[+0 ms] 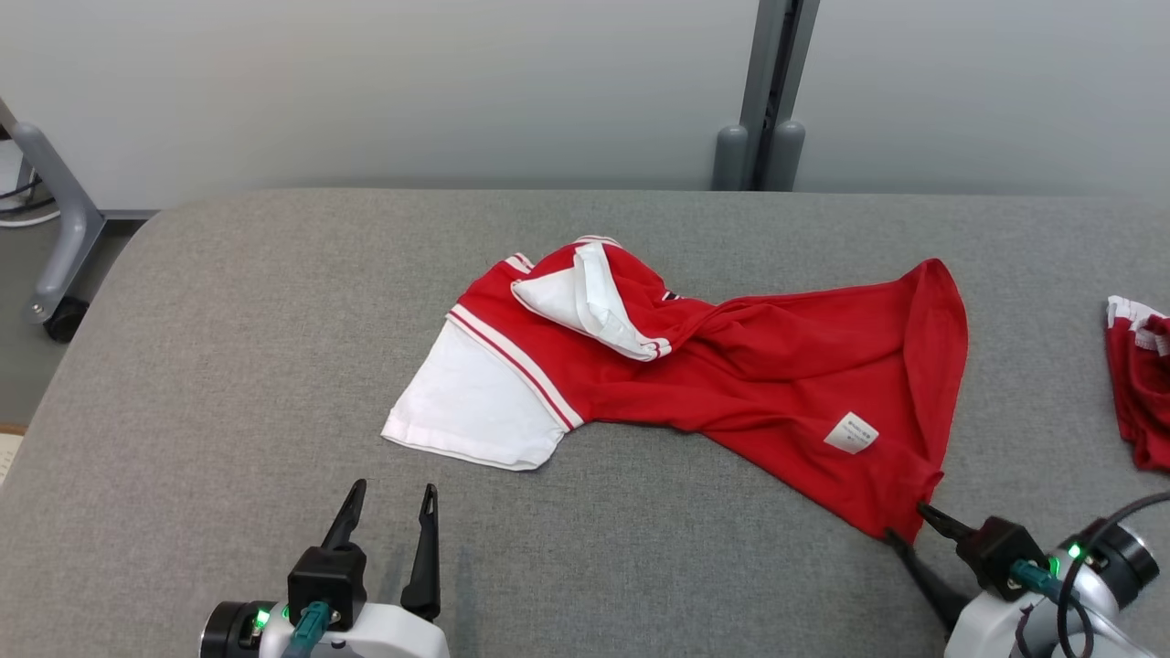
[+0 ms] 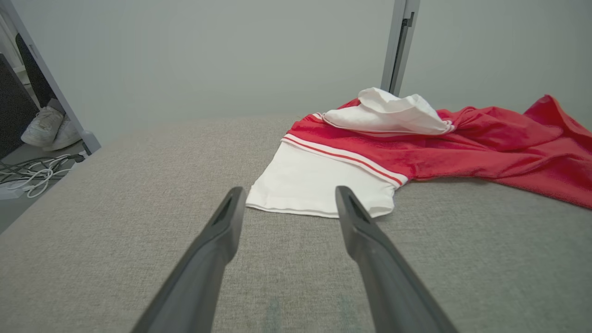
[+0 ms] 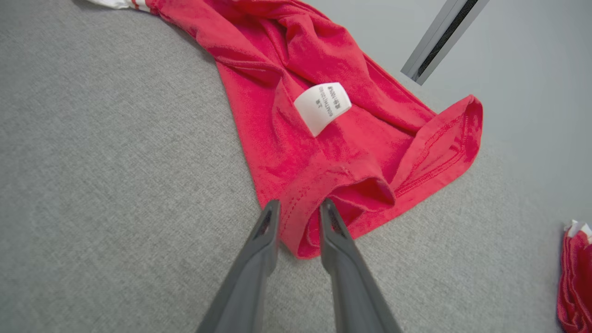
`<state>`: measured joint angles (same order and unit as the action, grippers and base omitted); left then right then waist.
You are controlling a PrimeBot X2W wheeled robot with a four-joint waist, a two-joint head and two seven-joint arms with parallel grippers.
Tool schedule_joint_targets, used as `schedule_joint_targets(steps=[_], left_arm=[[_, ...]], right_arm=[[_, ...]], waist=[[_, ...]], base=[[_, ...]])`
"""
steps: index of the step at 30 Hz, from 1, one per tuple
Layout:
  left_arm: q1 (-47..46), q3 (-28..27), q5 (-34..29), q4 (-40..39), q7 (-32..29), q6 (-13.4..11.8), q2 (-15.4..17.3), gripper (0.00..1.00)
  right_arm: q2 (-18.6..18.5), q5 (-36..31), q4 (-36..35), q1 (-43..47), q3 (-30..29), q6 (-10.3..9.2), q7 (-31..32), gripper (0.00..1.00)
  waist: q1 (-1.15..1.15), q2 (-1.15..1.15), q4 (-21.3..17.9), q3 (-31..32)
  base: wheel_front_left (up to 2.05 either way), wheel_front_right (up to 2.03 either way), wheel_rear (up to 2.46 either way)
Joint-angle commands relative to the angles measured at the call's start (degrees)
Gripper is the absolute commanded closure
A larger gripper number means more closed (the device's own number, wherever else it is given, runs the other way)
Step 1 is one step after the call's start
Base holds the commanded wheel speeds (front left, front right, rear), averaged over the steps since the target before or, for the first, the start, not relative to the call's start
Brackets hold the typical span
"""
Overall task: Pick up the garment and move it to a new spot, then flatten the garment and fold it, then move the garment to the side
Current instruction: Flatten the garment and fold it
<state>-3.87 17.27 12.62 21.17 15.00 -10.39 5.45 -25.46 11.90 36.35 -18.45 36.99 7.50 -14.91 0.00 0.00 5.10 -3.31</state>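
Lying rumpled mid-tabletop point(image 1: 228, 366), the red T-shirt point(image 1: 731, 366) shows one white sleeve point(image 1: 471, 402) and a care label point(image 1: 850, 432). The right end effector point(image 3: 299, 208) is opening at its hem corner. The left end effector point(image 1: 394, 487) stands apart near the sleeve.

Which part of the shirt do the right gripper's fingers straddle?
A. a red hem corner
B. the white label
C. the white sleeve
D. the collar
A: in the right wrist view the right gripper has its fingers parted on either side of the shirt's red hem corner, short of the label.
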Motion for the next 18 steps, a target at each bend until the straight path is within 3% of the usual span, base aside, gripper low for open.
schedule_joint_targets(steps=[1,11,18], left_arm=[[0.3,-0.1,-0.2,0.1,0.2,0.0,0.5,0.00],[2.1,0.6,0.5,0.3,0.0,-0.2,0.9,0.00],[0.8,1.4,0.4,0.0,-0.4,0.1,0.9,0.00]], right_arm=[[0.6,0.0,-0.5,2.2,-1.6,-0.01,-0.4,0.00],[1.1,6.4,-3.6,9.4,-11.6,-0.01,-0.3,0.00],[4.0,12.0,-2.0,6.8,-12.6,-0.01,2.7,0.00]], waist=[[0.00,0.00,-0.6,1.1],[0.00,0.00,-0.4,3.1],[0.00,0.00,1.4,2.4]], base=[[0.00,0.00,0.00],[0.00,0.00,0.00],[0.00,0.00,0.00]])
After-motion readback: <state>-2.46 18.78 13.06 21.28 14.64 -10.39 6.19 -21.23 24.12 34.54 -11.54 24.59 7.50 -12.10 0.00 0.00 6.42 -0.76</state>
